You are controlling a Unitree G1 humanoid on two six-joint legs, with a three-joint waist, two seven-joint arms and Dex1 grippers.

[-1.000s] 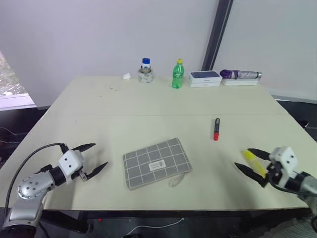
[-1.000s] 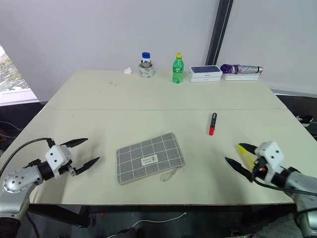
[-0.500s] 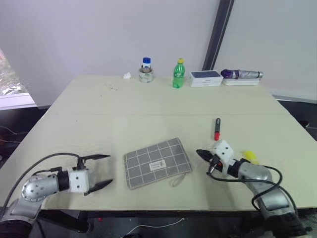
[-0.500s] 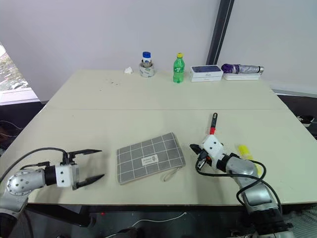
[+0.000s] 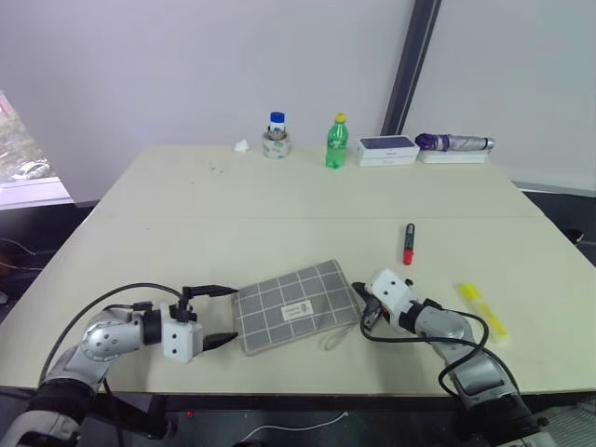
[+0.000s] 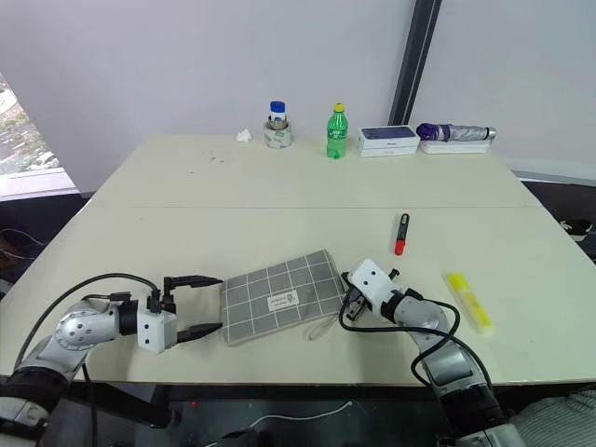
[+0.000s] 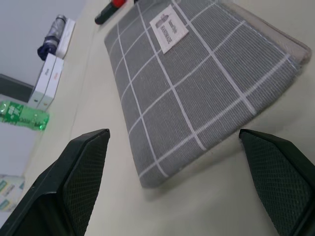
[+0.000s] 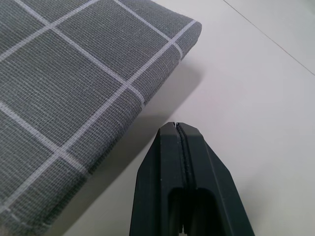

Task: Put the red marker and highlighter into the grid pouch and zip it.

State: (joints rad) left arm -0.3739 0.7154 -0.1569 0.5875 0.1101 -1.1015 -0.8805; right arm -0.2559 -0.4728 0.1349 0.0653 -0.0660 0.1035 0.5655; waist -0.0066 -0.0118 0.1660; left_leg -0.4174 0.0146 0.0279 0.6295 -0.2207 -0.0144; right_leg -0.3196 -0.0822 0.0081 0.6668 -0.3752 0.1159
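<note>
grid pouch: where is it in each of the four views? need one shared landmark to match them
Left eye: grid pouch near the table's front edge, between the two end effectors.
Right eye: same place.
Left wrist: spread beyond the open fingers.
Right wrist: its corner beside the shut fingertips.
Shared landmark: the white label, seen in all but the right wrist.

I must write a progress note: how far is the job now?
Nothing is packed: the red marker and the highlighter lie on the table. The open left gripper and the shut, empty right gripper flank the pouch. Left: opening it, loading both pens, zipping.
</note>
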